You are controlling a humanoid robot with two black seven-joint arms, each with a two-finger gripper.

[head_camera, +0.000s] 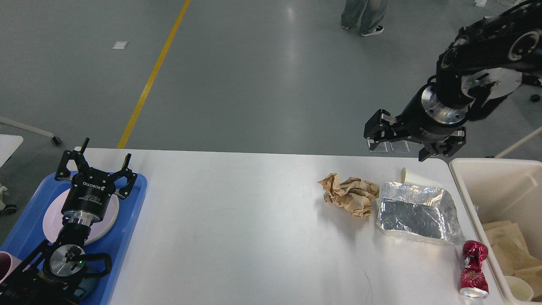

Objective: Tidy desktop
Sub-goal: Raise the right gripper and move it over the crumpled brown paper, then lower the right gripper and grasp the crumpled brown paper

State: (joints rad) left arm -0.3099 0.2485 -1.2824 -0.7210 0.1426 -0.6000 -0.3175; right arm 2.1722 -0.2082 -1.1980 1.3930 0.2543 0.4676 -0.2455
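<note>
The white desktop [237, 228] fills the lower middle of the head view. On its right side lie a crumpled brown paper ball [349, 194], a crushed foil tray [417, 212], a white paper cup [413, 176] on its side behind the foil, and a crushed red can [473, 268] near the front right edge. My right gripper [398, 146] hangs open above the table's far right edge, holding nothing. My left gripper [99, 159] stands open over the blue tray at the left, empty.
A blue tray [131, 212] at the left holds a pale pink plate [108, 216] and a pink cup [5, 264]. A beige bin [465, 178] at the right holds brown paper and a paper cup. A person's legs [362, 15] stand on the floor beyond.
</note>
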